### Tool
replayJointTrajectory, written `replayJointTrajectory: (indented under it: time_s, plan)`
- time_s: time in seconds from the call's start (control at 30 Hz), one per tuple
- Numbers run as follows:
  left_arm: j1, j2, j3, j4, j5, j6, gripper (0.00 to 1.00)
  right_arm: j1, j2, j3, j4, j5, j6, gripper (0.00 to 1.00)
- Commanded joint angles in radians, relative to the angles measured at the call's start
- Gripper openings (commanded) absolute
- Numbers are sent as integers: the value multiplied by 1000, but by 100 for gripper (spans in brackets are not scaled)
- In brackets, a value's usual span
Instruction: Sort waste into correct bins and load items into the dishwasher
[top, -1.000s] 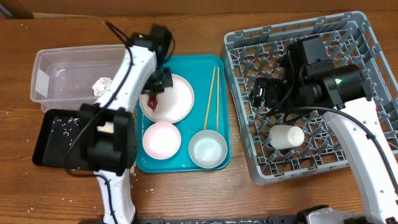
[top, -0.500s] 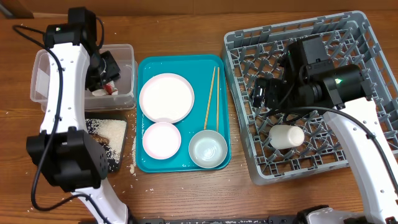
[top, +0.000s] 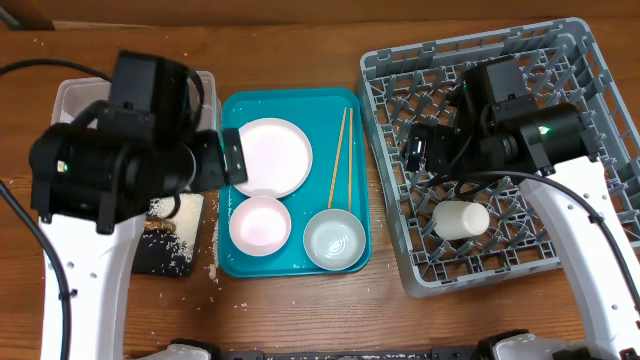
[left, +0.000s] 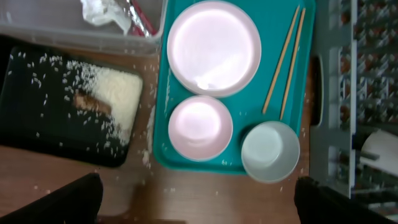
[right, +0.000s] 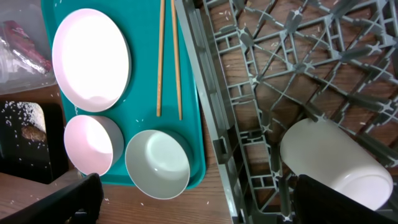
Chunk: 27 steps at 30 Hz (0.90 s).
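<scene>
Wood-grain table (top: 300, 310); rice grains (left: 121, 93) heaped on black tray (left: 31, 112) at 8 o'clock, plate (top: 268, 157) on teal tray (top: 300, 105) centrally, cup (top: 460, 218) lying in grey rack (top: 560, 60) at 3 o'clock. Left gripper (left: 202, 202), right gripper (right: 199, 202): fingers apart, empty.

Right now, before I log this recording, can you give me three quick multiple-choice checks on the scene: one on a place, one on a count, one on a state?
1. Where is the crumpled red wrapper?
A on the plate; B in the clear tub; C in the dish rack.
2. How many small bowls sit on the teal serving tray?
A one; B three; C two.
3. How does the white cup rest?
A on its side; B upright; C upside down.

Answers:
1. B, the left wrist view shows it inside the tub's wall.
2. C, one pinkish and one pale grey bowl sit side by side.
3. A, its long rounded side faces up in both the overhead and right wrist views.
</scene>
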Motion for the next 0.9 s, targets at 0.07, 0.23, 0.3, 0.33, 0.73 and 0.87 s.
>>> replayJointTrajectory:
  time_s: [0.07,0.23,0.3,0.33,0.73,0.87]
  plan:
    - [-119,-60,4,-13,100,-27,100,2,0,6,3,10,-2,100]
    - [-120,-53,4,-13,99,-26,100,2,0,6,3,10,-2,100]
    - [-117,-50,4,-13,94,-26,100,2,0,6,3,10,-2,100]
    - [-116,-51,4,0,27,-20,100,2,0,6,3,10,-2,100]
    - [70,-526,-589,814,175,412,100,2,0,6,3,10,-2,100]
    - [167,-785,-967,1050,238,412,100,2,0,6,3,10,-2,100]
